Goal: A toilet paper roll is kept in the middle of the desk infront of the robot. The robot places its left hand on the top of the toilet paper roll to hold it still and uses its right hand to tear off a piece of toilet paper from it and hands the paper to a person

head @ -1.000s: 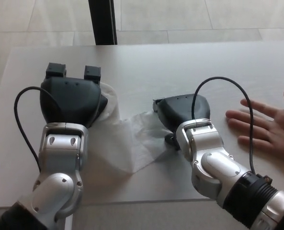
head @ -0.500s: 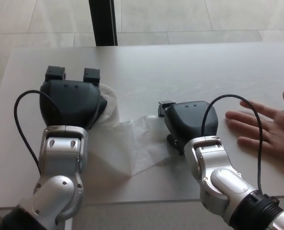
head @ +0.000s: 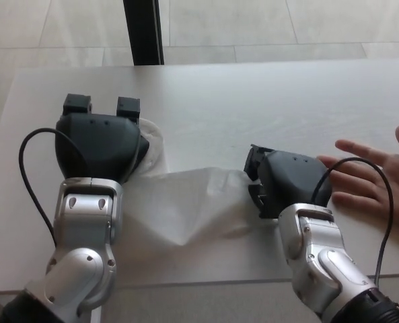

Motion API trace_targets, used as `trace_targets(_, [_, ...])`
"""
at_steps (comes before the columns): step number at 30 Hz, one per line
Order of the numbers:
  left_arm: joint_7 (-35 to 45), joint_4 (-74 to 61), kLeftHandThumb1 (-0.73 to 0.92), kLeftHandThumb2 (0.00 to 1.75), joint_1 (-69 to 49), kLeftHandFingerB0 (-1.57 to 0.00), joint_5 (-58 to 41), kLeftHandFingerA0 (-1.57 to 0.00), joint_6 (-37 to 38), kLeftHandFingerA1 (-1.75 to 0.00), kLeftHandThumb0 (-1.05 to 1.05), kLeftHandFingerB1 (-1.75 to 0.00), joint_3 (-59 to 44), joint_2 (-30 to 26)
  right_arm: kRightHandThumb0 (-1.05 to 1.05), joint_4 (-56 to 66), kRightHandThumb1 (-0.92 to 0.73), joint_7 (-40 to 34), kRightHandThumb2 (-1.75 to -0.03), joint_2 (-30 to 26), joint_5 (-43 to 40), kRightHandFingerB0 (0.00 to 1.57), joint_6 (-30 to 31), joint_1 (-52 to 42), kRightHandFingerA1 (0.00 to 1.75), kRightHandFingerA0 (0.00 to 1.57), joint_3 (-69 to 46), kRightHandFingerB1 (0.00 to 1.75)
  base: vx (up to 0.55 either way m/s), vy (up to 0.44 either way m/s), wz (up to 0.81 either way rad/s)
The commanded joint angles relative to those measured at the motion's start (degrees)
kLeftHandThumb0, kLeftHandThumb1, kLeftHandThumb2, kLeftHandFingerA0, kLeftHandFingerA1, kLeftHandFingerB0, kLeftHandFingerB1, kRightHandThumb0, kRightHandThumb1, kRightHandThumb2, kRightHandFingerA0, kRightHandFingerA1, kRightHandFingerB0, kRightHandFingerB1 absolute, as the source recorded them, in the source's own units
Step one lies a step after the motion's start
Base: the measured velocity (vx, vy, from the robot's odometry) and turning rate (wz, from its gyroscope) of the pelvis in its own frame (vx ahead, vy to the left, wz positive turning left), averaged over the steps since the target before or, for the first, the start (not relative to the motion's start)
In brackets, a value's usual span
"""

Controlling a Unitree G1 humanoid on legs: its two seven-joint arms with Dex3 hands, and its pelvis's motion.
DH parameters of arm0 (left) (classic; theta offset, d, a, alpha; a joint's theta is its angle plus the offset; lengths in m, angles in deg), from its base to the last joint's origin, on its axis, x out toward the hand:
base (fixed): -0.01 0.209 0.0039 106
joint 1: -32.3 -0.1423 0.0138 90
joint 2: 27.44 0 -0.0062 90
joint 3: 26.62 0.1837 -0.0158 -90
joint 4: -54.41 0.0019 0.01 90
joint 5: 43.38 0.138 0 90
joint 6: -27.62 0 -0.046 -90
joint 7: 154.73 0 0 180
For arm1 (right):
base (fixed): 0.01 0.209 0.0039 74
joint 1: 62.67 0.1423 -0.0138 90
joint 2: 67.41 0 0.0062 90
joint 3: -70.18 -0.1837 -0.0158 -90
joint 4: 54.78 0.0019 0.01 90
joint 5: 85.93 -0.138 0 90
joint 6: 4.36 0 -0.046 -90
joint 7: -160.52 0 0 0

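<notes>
Toilet paper roll (head: 149, 145) pinned at desk (head: 253, 101) centre-left under left hand (head: 99, 145), fingers draped over top. Paper sheet (head: 186, 205) stretched rightward, edge pinched by right hand (head: 286, 183). Sheet judged light, limp, easily torn; best gripped near free edge. Person's hand (head: 374, 178) laid flat alongside.

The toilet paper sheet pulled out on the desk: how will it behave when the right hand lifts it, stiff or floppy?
Probably floppy: the sheet lies creased and wrinkled between the roll and the right hand. It looks thin and light, so it may droop when lifted. It likely tears easily, hence the left hand pressing on the roll.
</notes>
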Motion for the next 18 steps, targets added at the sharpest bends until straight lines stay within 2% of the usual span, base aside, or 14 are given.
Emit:
trace_targets(1, [4.8, 5.2, 0.85, 0.68, -5.5, -0.20, -3.2, -0.28, 2.3, -0.65, -0.40, -0.33, 1.4, -0.7, -0.22, 2.7, -0.52, -1.3, -1.20, 3.4, -12.3, 0.83, -6.4, -2.2, 1.75, 0.95, -8.9, 1.58, 0.00, 0.000, 0.00])
trace_targets(2, [5.8, 5.5, 0.86, 0.71, -5.2, -0.18, -2.8, -0.27, 1.9, -0.72, -0.40, -0.33, 1.6, -0.6, -0.23, 2.6, -0.53, -1.5, -1.17, 3.6, -12.0, 0.83, -6.9, -1.8, 1.75, 0.95, -8.9, 1.58, 0.00, 0.000, 0.00])
trace_targets(5, [6.2, 5.5, 0.86, 0.70, -5.0, -0.17, -2.8, -0.30, 2.2, -0.76, -0.41, -0.33, 1.8, -0.6, -0.22, 3.5, -0.52, -1.8, -1.19, 4.2, -11.5, 0.83, -8.3, -2.0, 1.75, 0.95, -9.0, 1.58, 0.00, 0.000, 0.00])
trace_targets(6, [6.4, 5.5, 0.85, 0.69, -5.0, -0.18, -2.8, -0.27, 1.9, -0.67, -0.40, -0.33, 1.7, -0.4, -0.22, 3.6, -0.52, -2.0, -1.19, 4.3, -11.4, 0.83, -8.7, -2.1, 1.75, 0.95, -9.0, 1.58, 0.00, 0.000, 0.00])
trace_targets(12, [5.5, 5.4, 0.85, 0.71, -5.7, -0.20, -2.5, -0.30, 2.3, -0.64, -0.40, -0.34, 2.0, -0.5, -0.24, 6.3, -0.48, 0.1, -1.26, 6.3, -13.9, 0.80, -8.2, -2.2, 1.75, 0.92, -10.1, 1.55, 0.00, 0.000, 0.00])
trace_targets(13, [5.8, 5.3, 0.85, 0.71, -5.7, -0.19, -2.5, -0.30, 2.3, -0.79, -0.39, -0.34, 1.9, -0.5, -0.25, 6.9, -0.46, 0.5, -1.28, 6.7, -14.6, 0.80, -8.0, -2.0, 1.75, 0.91, -10.4, 1.54, 0.00, 0.000, 0.00])
trace_targets(14, [5.8, 5.4, 0.85, 0.71, -5.6, -0.19, -2.5, -0.30, 2.3, -0.79, -0.39, -0.34, 1.9, -0.5, -0.25, 7.0, -0.46, 0.5, -1.28, 6.7, -14.7, 0.80, -8.0, -2.1, 1.75, 0.91, -10.5, 1.54, 0.00, 0.000, 0.00])
trace_targets(15, [5.0, 5.5, 0.83, 0.71, -5.7, -0.21, -2.8, -0.30, 2.5, -0.73, -0.38, -0.35, 1.7, -0.3, -0.23, 8.1, -0.42, 1.2, -1.33, 7.5, -16.6, 0.81, -8.4, -2.0, 1.75, 0.91, -11.5, 1.55, 0.00, 0.000, 0.00])
trace_targets(18, [4.8, 5.5, 0.84, 0.70, -6.0, -0.21, -2.9, -0.29, 2.3, -0.63, -0.39, -0.35, 1.4, -0.2, -0.22, 9.8, -0.41, 3.8, -1.34, 7.7, -19.0, 0.78, -9.3, -2.0, 1.75, 0.89, -12.1, 1.58, 0.00, 0.000, 0.00])
